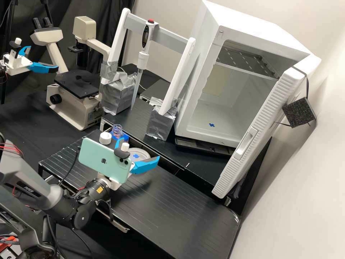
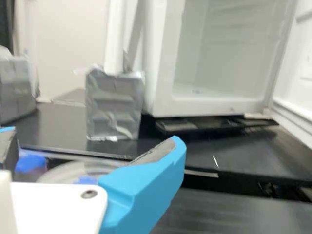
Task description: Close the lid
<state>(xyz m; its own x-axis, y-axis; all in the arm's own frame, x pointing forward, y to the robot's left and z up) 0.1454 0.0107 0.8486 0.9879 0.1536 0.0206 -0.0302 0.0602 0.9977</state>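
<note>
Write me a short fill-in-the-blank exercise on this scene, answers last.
The spread fingers of the gripper are bright ____.
The button atop the pipette is ____.
The door of the cabinet stands ____.
The cap by the phone is ____.

Missing words: blue; red; open; white.

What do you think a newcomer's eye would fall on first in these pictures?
Probably the big white cabinet at the high view's upper right, its door wide open. Next, perhaps the mint-green phone mounted at the arm's wrist, beside the gripper with its bright blue fingers spread.
</note>
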